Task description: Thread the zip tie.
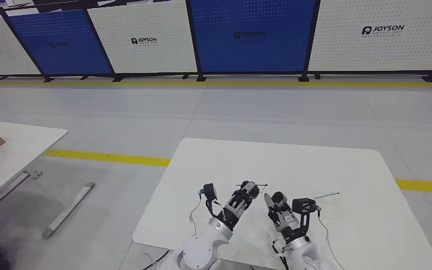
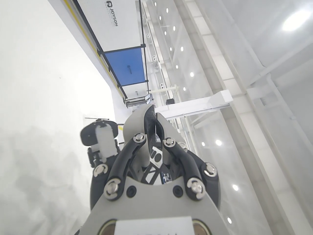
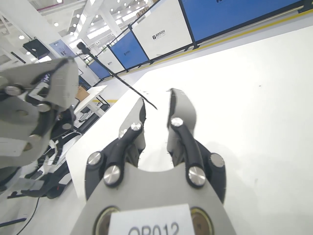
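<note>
— Two claws in the top view: where do they stand?
— Both are over the desk (image 1: 304,162), close to its near edge and about the middle of that edge. The left claw (image 1: 248,190) and the right claw (image 1: 275,200) are just beside each other, not touching.
— And the zip tie?
— The zip tie (image 1: 252,185) is a thin black line at the tip of the left claw, above the desk.
— What does the left wrist view tell?
— The left claw (image 2: 152,113) has its fingers pressed together, and a thin dark strip runs between them. More I cannot tell from there.
— Then the right wrist view?
— There the right claw (image 3: 157,95) has its fingers a little apart. The left claw (image 3: 72,61) is clamped on the zip tie (image 3: 127,85) near its head. The head sticks out past that claw, and the strap slants down toward the right claw. Its free end is seen in the gap between the two fingers, nearer to one of them. Whether it touches that finger I cannot tell. The desk (image 3: 244,94) lies below them.
</note>
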